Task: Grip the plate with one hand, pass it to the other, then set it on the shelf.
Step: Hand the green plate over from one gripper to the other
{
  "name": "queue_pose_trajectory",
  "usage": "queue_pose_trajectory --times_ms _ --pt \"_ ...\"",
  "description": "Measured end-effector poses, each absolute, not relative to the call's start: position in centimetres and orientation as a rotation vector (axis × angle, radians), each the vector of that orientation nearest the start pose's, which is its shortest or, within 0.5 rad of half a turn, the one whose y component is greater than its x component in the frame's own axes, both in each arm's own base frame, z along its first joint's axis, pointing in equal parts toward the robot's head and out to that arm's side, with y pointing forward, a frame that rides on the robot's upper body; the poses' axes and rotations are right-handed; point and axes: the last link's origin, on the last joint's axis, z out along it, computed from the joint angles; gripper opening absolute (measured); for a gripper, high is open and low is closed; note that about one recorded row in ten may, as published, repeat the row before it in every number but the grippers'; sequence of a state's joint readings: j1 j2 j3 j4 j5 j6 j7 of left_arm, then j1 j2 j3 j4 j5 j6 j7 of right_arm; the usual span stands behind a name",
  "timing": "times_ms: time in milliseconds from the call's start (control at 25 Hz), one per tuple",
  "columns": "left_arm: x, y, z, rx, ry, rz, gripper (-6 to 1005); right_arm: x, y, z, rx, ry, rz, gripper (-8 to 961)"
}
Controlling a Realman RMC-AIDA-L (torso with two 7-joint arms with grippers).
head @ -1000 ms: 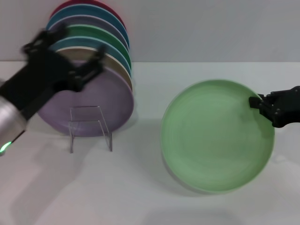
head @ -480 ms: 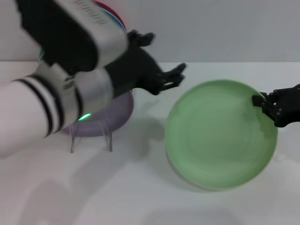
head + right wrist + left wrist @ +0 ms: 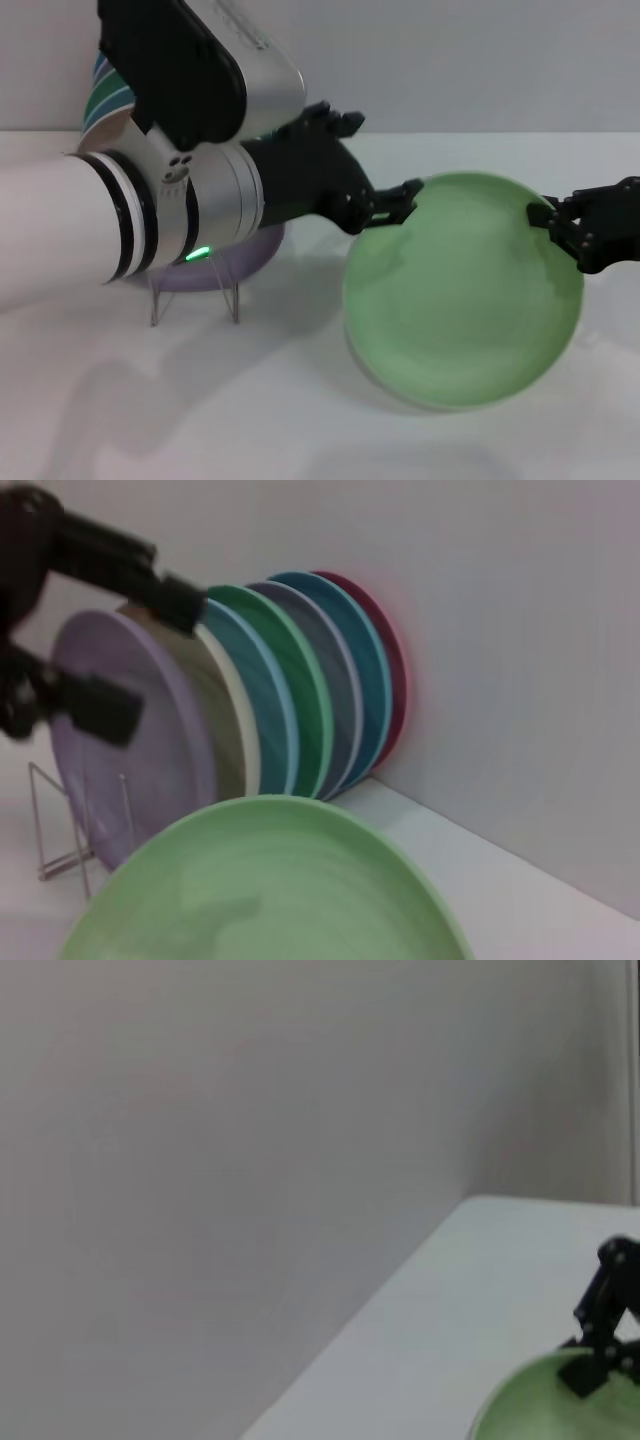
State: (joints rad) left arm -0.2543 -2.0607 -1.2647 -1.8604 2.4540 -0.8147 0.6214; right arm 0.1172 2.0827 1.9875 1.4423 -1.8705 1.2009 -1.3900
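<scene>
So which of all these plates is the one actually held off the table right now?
The pale green plate, the only one apart from the row leaning against the wall. The right tool grips its rim while the left tool reaches its opposite edge. The lilac plate fronts that row.

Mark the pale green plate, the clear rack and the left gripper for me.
pale green plate (image 3: 460, 300), head view, centre of its face.
clear rack (image 3: 236, 300), head view, its right leg.
left gripper (image 3: 400, 205), head view, between the fingertips at the plate's rim.

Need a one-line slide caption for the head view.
Right gripper holds the pale green plate tilted above the table as the left gripper reaches its opposite rim, beside the clear rack.
</scene>
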Motion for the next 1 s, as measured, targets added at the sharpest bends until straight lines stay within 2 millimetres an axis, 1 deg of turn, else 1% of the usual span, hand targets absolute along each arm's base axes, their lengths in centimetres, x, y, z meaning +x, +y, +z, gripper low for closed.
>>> queue_pose_trajectory --times_ms 200,240,400,640,1000 --pt "-7.4 31.3 -2.3 -2.489 -0.208 -0.271 678 24.1 31.5 6.8 -2.412 0.458 0.394 44" --pt "-7.8 31.7 -2.7 -2.498 -0.221 -0.246 677 23.9 31.5 6.7 -2.414 0.455 0.402 45" --pt "-8.2 32.0 -3.3 -2.517 -0.234 -0.217 673 23.7 31.5 6.7 -2.419 0.445 0.415 45" --pt "-8.2 32.3 -3.9 -2.532 -0.225 -0.2 668 23.3 31.4 6.4 -2.44 0.44 0.443 46" --pt "-8.1 32.3 -3.8 -2.521 -0.161 -0.188 661 23.4 31.2 6.3 -2.45 0.443 0.448 48"
